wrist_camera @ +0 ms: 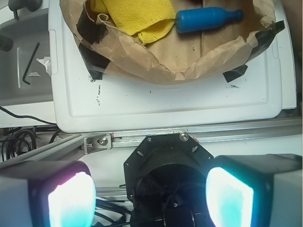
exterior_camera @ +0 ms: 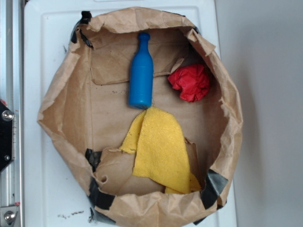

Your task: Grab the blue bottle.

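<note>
The blue bottle (exterior_camera: 141, 73) lies flat inside a crumpled brown paper bag basin (exterior_camera: 66, 109), cap pointing to the far rim, base touching the yellow cloth (exterior_camera: 158, 146). In the wrist view the blue bottle (wrist_camera: 208, 20) lies at the top, far from my gripper (wrist_camera: 150, 196). The gripper is open, its two glowing pads (wrist_camera: 71, 201) wide apart with nothing between them, hovering above the robot's black base outside the basin. The gripper does not show in the exterior view.
A red wrinkly ball (exterior_camera: 191, 82) sits right of the bottle against the paper wall. The basin stands on a white tray (wrist_camera: 165, 106). An aluminium rail (wrist_camera: 99, 141), cables and an Allen key (wrist_camera: 29, 64) lie beside the tray.
</note>
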Controlling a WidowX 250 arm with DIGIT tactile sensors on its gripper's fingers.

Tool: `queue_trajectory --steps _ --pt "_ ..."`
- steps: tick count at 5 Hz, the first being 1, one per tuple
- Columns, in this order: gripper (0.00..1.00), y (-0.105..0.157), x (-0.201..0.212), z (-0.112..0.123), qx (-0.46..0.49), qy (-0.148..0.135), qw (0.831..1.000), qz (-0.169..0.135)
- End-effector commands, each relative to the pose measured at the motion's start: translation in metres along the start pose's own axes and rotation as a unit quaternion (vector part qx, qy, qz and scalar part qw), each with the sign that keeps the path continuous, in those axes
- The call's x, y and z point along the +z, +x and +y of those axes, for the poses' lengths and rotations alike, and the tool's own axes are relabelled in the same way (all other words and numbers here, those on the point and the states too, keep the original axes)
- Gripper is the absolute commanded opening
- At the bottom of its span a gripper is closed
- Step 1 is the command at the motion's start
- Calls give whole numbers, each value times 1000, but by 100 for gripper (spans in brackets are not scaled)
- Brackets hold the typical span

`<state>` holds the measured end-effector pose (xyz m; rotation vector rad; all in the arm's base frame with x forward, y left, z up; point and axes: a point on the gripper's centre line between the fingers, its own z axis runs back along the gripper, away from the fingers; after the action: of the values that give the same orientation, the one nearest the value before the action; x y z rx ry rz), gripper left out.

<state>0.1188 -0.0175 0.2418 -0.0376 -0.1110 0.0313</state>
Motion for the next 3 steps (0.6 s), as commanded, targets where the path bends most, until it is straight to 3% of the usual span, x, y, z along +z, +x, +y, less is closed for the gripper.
queue_trajectory --steps 1,3 --pt "100 0 0 0 0 0 1000 0" --pt "100 76 -25 -11 100 -39 994 -35"
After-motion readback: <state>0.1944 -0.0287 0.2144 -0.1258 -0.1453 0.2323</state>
